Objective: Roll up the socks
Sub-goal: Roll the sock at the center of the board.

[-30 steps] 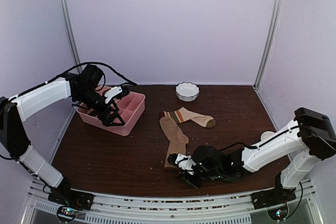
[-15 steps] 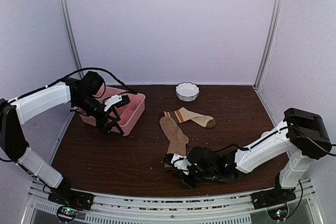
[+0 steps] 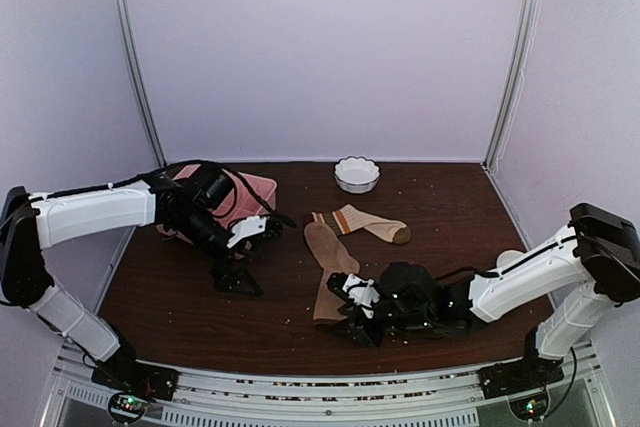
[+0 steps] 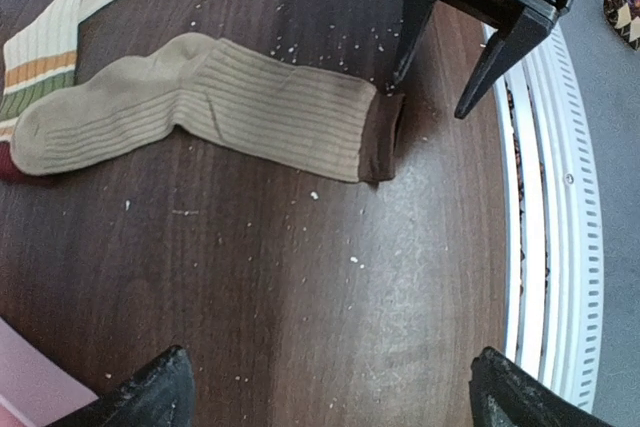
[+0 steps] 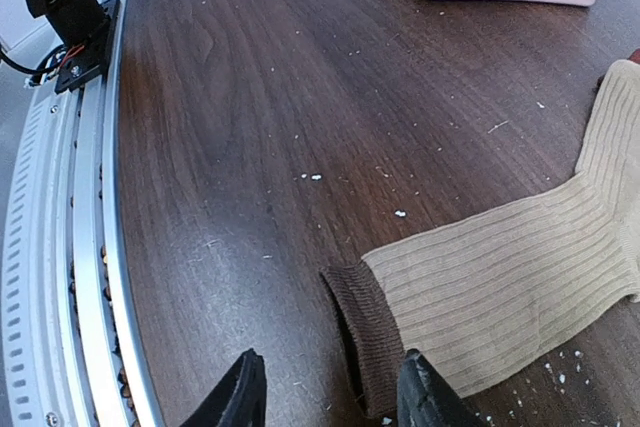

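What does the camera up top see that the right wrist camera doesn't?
Only the top view shows the white bowl, the striped sock and the open left gripper. Only the right wrist view clearly shows the dark brown cuff, lying just ahead of the right gripper, whose fingers stand apart. Both show the tan sock, the pink tray and the dark wooden table.
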`<action>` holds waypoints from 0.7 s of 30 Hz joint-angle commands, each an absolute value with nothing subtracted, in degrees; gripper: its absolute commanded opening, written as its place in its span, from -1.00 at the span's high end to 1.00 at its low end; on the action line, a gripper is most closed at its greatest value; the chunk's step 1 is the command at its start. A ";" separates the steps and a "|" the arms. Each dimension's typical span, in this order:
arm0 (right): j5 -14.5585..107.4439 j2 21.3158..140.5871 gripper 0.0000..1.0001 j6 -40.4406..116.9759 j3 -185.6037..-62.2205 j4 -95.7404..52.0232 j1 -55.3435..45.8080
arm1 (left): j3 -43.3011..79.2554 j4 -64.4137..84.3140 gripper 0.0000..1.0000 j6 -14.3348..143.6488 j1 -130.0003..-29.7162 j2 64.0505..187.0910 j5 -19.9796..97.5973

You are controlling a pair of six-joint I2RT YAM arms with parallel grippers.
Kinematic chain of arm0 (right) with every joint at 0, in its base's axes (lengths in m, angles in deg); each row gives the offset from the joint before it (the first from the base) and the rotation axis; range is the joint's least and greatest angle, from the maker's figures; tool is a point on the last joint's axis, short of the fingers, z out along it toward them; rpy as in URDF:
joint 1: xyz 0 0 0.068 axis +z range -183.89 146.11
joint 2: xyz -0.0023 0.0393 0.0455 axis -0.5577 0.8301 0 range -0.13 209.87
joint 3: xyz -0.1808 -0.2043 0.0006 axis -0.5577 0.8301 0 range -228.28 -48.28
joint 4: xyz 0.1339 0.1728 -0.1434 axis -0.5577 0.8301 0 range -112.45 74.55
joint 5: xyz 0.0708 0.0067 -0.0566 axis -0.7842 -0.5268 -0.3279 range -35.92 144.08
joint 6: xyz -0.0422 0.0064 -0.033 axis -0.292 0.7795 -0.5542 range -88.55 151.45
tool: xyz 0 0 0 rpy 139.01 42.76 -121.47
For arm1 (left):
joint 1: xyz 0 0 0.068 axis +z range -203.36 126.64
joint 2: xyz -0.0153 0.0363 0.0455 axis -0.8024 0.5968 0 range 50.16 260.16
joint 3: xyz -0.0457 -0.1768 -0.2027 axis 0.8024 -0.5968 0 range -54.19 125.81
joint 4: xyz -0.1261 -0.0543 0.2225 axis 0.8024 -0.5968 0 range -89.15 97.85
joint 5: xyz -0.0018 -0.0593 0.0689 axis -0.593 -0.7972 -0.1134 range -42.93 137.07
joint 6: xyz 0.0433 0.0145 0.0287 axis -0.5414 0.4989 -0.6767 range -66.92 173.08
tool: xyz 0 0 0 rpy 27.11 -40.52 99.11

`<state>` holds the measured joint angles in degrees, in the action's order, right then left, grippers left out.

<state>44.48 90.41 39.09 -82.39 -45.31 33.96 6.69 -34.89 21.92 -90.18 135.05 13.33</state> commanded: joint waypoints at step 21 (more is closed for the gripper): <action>46.20 99.53 0.65 28.91 -82.30 -49.20 33.53 | -4.18 -13.77 -0.96 27.19 -101.13 138.42 16.48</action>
